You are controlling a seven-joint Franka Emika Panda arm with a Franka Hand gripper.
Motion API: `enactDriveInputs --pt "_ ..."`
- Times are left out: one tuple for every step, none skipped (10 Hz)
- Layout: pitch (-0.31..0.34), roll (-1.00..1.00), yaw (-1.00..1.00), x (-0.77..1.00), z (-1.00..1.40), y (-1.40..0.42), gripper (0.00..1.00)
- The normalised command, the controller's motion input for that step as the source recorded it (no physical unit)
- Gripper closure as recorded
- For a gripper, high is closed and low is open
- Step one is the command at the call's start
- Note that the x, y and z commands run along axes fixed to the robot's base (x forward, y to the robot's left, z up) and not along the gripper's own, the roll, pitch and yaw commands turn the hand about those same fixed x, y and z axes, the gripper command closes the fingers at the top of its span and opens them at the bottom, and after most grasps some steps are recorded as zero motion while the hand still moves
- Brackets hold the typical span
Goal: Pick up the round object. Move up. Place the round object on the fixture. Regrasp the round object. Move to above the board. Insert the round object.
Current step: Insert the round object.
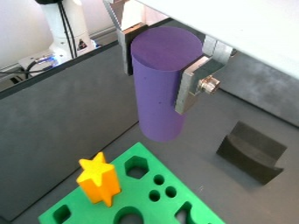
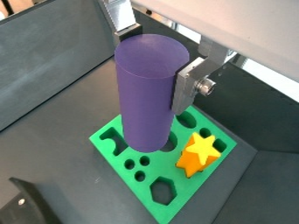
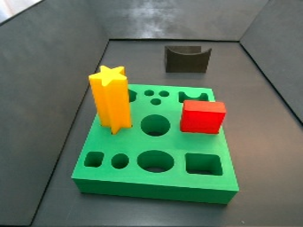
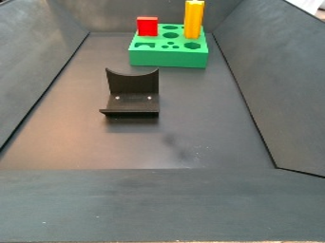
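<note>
Both wrist views show the gripper [image 1: 158, 54] clamped on the round object [image 1: 159, 83], which hangs upright between the silver fingers [image 1: 193, 79], high over the board [image 2: 140, 166]. Its lower end sits above the holes, beside the yellow star [image 2: 198, 150]. Side views show neither gripper nor peg; the fixture [image 4: 128, 93] stands bare, well apart from the board, and a red block [image 3: 203, 116] rests there.
</note>
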Motion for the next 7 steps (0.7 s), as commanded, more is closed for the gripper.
enactDriveInputs --pt "0.000 0.00 0.00 0.01 0.00 -0.01 1.00" --pt "0.000 0.00 -0.06 0.02 0.00 -0.04 1.00" --pt "0.000 0.00 -0.12 0.12 0.00 -0.06 1.00" --pt "0.000 0.00 -0.11 0.23 0.00 -0.07 1.00" --pt "0.000 0.00 -0.13 0.18 -0.06 -0.09 1.00" --pt "0.000 0.00 -0.15 0.21 -0.11 -0.11 1.00" --pt "0.000 0.00 -0.24 0.17 -0.14 -0.10 1.00"
